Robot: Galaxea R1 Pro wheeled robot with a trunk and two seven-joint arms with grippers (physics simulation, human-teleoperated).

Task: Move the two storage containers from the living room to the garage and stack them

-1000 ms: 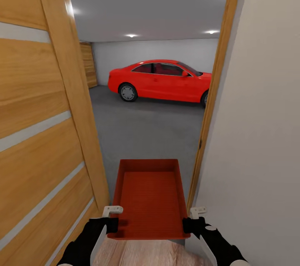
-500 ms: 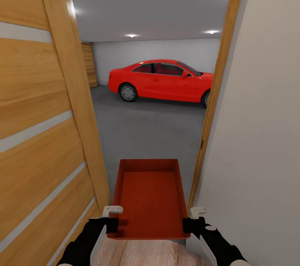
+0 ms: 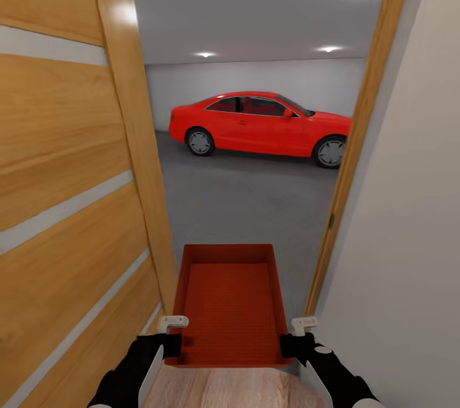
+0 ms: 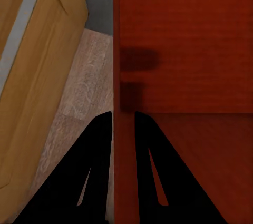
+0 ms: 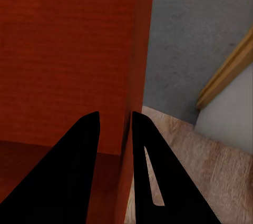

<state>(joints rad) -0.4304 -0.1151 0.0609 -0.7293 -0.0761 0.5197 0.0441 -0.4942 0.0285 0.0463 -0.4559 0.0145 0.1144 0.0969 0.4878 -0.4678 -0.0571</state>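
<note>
One storage container (image 3: 230,306) is carried level between the two grippers, in front of the robot at the threshold of a doorway. The left gripper (image 3: 171,339) is clamped on the near end of the container's left wall, and the right gripper (image 3: 295,339) is clamped on the near end of its right wall. In the left wrist view the left gripper (image 4: 123,124) is seen with one finger inside the bin and one outside, the thin red-orange wall pinched between them; in the right wrist view the right gripper (image 5: 116,121) is seen gripping the opposite wall the same way. Light wood planks (image 3: 223,395) are seen under the container's near edge, and the dark grey floor (image 3: 249,203) of the garage extends beyond it. One open wooden door (image 3: 70,190) is seen at the left, one door frame (image 3: 358,139) at the right beside a pale wall (image 3: 409,235). One red car (image 3: 255,123) is parked at the far side, and three ceiling lights are counted.
</note>
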